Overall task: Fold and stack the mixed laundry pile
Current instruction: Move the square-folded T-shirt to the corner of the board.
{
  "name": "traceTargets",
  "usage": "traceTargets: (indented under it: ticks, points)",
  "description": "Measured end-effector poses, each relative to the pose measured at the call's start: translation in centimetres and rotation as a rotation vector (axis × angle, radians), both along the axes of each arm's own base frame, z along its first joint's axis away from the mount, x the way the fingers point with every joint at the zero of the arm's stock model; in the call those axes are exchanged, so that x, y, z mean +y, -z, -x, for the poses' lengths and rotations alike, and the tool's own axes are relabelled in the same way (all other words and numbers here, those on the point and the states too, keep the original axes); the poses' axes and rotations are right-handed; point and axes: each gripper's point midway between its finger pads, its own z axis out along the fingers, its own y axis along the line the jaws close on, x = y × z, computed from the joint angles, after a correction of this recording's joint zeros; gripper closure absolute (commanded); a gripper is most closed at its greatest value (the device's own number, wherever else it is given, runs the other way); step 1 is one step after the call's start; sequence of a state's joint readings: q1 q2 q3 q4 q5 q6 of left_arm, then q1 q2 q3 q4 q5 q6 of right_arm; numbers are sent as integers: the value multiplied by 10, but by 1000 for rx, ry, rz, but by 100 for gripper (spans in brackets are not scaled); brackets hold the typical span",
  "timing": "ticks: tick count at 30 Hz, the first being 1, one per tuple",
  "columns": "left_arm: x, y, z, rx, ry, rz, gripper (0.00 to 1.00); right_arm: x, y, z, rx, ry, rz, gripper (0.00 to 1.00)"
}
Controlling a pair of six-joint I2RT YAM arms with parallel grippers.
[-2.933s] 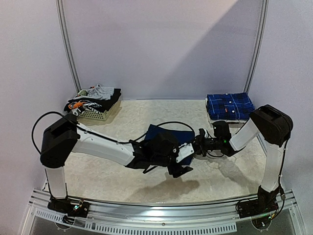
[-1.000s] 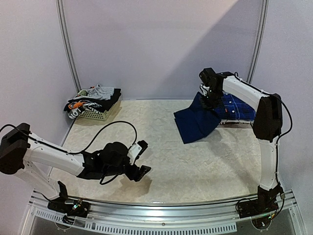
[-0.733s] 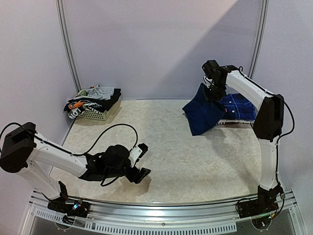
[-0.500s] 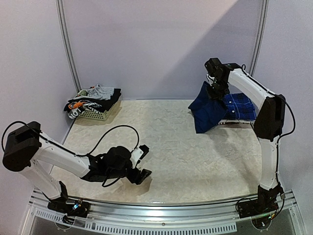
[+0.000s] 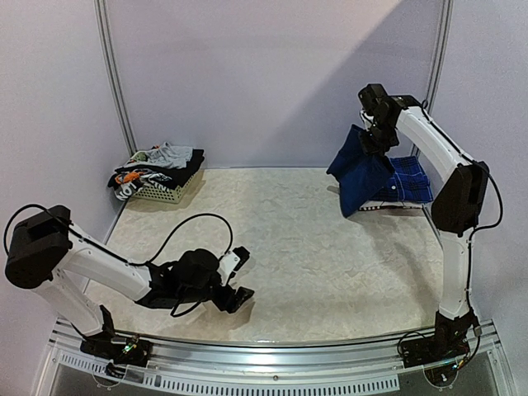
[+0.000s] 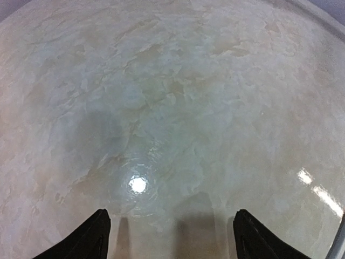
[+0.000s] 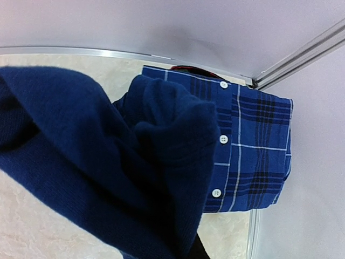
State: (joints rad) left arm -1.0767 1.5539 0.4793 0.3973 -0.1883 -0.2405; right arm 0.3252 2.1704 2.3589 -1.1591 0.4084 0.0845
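Loosely bunched, the navy garment point(image 5: 359, 171) hangs near folded plaid shirt point(image 5: 410, 178).

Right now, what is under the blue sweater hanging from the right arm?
The folded plaid shirt lies below it; the sweater covers the shirt's left part, so that stays unseen.

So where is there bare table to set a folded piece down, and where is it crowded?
The middle of the table is bare, from the basket across to the plaid shirt. Crowded: the far-right corner, where the right gripper holds the navy garment up by the shirt; near-left, the open left gripper sits low.
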Motion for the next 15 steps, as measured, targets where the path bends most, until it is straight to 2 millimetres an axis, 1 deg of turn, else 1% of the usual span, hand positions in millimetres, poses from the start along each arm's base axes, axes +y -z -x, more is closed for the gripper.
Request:
traceTargets:
  ticks: [5, 15]
  points:
    - [3, 3, 2, 4, 1, -6, 20, -19, 0, -3, 3, 27, 7, 100]
    - [4, 5, 3, 6, 0, -8, 20, -75, 3, -11, 17, 106, -27, 100]
